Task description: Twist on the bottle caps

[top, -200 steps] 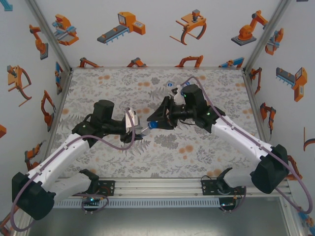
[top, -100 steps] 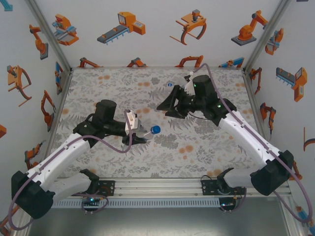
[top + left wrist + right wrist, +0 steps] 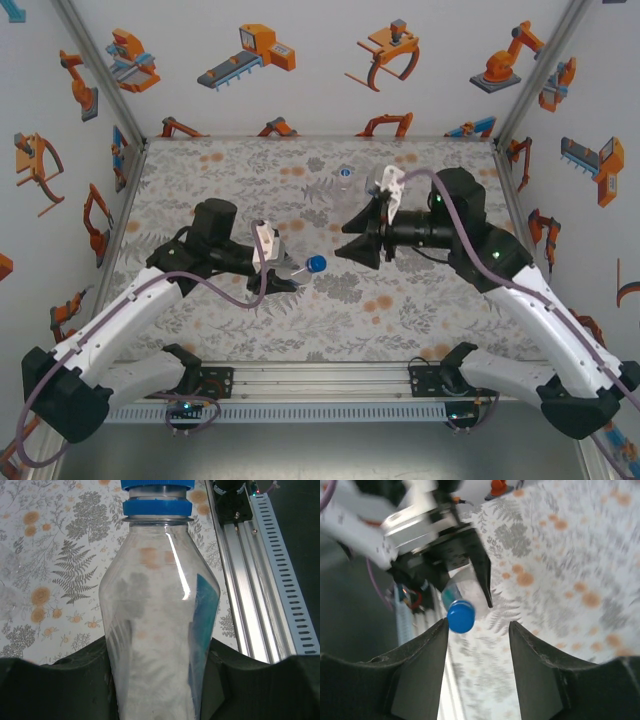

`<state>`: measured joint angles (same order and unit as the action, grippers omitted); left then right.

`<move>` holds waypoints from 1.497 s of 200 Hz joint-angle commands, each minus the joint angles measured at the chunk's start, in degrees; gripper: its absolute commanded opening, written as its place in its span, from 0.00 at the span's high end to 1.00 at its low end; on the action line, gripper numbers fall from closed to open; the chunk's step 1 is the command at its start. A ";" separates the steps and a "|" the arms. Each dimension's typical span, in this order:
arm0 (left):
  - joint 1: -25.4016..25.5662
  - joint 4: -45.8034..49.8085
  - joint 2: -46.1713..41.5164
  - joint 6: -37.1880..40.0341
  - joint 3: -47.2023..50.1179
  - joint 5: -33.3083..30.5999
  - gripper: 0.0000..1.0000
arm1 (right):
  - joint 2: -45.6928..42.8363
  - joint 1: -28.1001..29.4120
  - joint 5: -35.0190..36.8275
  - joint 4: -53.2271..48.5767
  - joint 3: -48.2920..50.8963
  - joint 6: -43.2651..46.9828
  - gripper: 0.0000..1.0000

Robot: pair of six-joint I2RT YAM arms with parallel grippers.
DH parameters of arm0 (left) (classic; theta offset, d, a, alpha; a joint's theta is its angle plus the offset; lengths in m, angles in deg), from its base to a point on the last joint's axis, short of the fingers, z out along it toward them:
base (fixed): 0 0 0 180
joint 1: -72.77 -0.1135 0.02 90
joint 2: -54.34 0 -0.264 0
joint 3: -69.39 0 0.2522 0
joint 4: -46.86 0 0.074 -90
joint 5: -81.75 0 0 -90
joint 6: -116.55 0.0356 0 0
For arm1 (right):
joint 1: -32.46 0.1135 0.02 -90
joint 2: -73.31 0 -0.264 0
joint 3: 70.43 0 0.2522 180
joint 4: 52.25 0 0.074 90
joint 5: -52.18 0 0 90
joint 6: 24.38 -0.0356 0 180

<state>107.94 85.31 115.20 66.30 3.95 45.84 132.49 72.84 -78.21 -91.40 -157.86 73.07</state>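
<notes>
Right gripper (image 3: pixel 477 630), jaws apart and empty, has backed off the bottle (image 3: pixel 160 630) clamped by the left gripper (image 3: pixel 288 272), leaving its blue cap (image 3: pixel 316 264) on, not yet tightened.

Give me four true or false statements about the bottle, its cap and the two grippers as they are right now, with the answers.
1. The left gripper is shut on a clear bottle. True.
2. The blue cap lies loose on the mat. False: it sits on the bottle's neck.
3. The right gripper grips the cap. False: its fingers stand apart, empty, with a gap between them and the cap.
4. The capped end of the bottle points toward the right gripper. True.
</notes>
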 commanded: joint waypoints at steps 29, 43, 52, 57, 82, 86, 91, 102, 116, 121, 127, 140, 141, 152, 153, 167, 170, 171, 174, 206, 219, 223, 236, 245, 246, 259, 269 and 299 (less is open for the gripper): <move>0.11 3.70 0.67 2.18 -2.75 3.68 1.00 | 5.07 8.99 3.34 -11.07 -3.83 31.04 0.47; 0.14 4.11 0.72 2.25 -2.98 3.82 1.00 | 5.93 10.93 6.37 -10.88 -3.70 32.05 0.48; 0.07 4.29 0.73 2.26 -2.99 4.03 1.00 | 6.28 11.55 7.41 -10.43 -3.52 32.20 0.48; 0.07 4.38 0.74 2.33 -3.05 4.01 1.00 | 6.38 11.77 7.79 -10.10 -3.43 32.11 0.48; 0.12 4.71 0.53 2.44 -3.06 4.27 1.00 | 6.74 12.60 9.48 -9.20 -3.00 31.93 0.51; 0.12 4.71 0.57 2.40 -2.99 4.27 1.00 | 6.70 12.67 9.45 -9.08 -2.89 31.94 0.51; 0.11 4.75 0.57 2.42 -3.00 4.28 1.00 | 6.72 12.75 9.37 -9.00 -2.81 31.81 0.52; 0.12 4.81 0.55 2.44 -3.01 4.34 1.00 | 6.91 12.97 9.10 -8.74 -2.77 31.58 0.53; 0.08 4.79 0.59 2.44 -3.05 4.36 1.00 | 7.26 13.30 8.94 -8.70 -2.71 31.41 0.55; 0.08 4.84 0.73 2.43 -3.06 4.37 1.00 | 7.30 13.39 8.83 -8.68 -2.71 31.36 0.55; 0.15 4.80 0.72 2.51 -3.09 4.37 1.00 | 7.48 13.46 8.74 -8.73 -2.62 31.32 0.55; 0.08 4.83 0.76 2.53 -3.11 4.36 1.00 | 7.62 13.65 9.00 -8.62 -2.49 31.23 0.57; 0.07 4.84 0.80 2.53 -3.13 4.36 1.00 | 7.62 13.70 9.04 -8.62 -2.47 31.23 0.57; 0.15 4.79 0.82 2.54 -3.13 4.37 1.00 | 7.69 13.93 9.09 -8.57 -2.38 31.15 0.58; 0.11 4.82 0.83 2.58 -3.10 4.36 1.00 | 7.70 13.98 9.05 -8.56 -2.37 31.15 0.58; 0.11 4.97 1.00 2.61 -3.06 4.38 1.00 | 7.83 14.17 8.98 -8.53 -2.36 30.76 0.61; 0.13 5.01 0.95 2.60 -3.01 4.37 1.00 | 7.88 14.18 9.00 -8.48 -2.36 30.67 0.61; 0.14 5.02 0.98 2.57 -3.00 4.41 1.00 | 7.88 14.19 9.00 -8.51 -2.36 30.64 0.62; 0.12 5.02 1.00 2.61 -3.07 4.41 1.00 | 7.90 14.26 9.00 -8.50 -2.36 30.38 0.62; 0.14 5.10 0.97 2.70 -3.03 4.19 1.00 | 8.06 14.35 10.91 -6.66 -1.82 21.01 0.76; 0.15 5.02 0.92 2.79 -3.07 3.89 1.00 | 7.75 14.38 13.29 -4.70 -0.82 11.93 0.84; 0.10 4.95 0.93 2.81 -3.00 3.85 1.00 | 7.63 14.42 14.01 -4.32 -0.55 8.79 0.85; 0.09 4.57 0.86 2.77 -2.91 3.66 1.00 | 7.20 14.42 16.15 -2.92 0.60 -0.82 0.92; 0.01 3.86 0.84 2.57 -2.73 3.49 1.00 | 6.79 14.42 18.47 -1.56 1.71 -8.63 0.96; 0.04 3.78 0.84 2.55 -2.68 3.48 1.00 | 6.72 14.40 18.75 -1.45 1.83 -9.71 0.96; 0.06 2.94 0.95 2.22 -2.64 3.15 1.00 | 6.48 14.46 22.09 0.57 3.27 -20.57 1.00; 0.09 2.29 1.05 2.00 -2.64 2.75 1.00 | 6.90 14.40 24.71 1.18 3.87 -30.94 1.00; 0.07 -0.50 0.96 0.85 -2.24 0.67 1.00 | 9.40 14.35 28.86 1.83 4.74 -55.31 1.00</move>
<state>107.55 90.20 116.36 67.52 2.72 44.79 139.14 86.85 -55.58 -92.95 -154.80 47.21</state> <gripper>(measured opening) 0.467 0.340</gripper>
